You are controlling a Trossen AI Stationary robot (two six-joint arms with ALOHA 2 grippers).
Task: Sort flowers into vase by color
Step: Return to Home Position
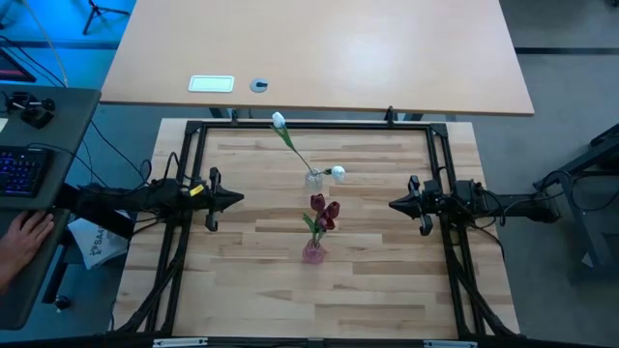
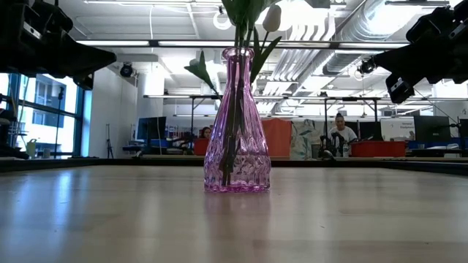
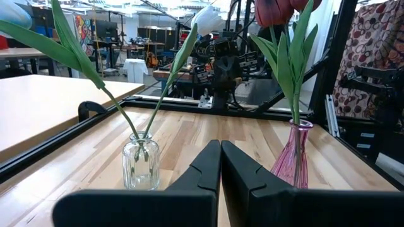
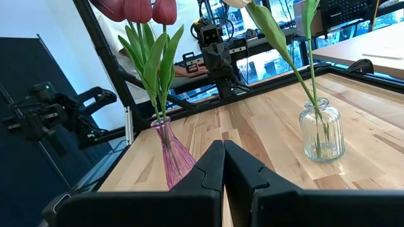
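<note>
A pink glass vase (image 1: pixel 312 253) stands near the table's middle with dark red tulips (image 1: pixel 324 211) in it by their stems; it shows too as the pink vase (image 2: pixel 237 124), (image 3: pixel 293 154), (image 4: pixel 172 154). A clear glass vase (image 1: pixel 313 179) farther back holds two white tulips (image 1: pixel 279 121), (image 1: pixel 338 173) leaning apart; the clear vase (image 3: pixel 141 165), (image 4: pixel 321 132) is in both wrist views. My left gripper (image 1: pixel 238 199) hovers at the left, shut and holding nothing. My right gripper (image 1: pixel 394 205) hovers at the right, also shut and holding nothing.
A black frame (image 1: pixel 309 126) runs around the wooden table. A larger pale desk (image 1: pixel 319 53) lies beyond the far edge. A person's hand (image 1: pixel 24 237) rests by a keyboard at far left. Bare wood lies around both vases.
</note>
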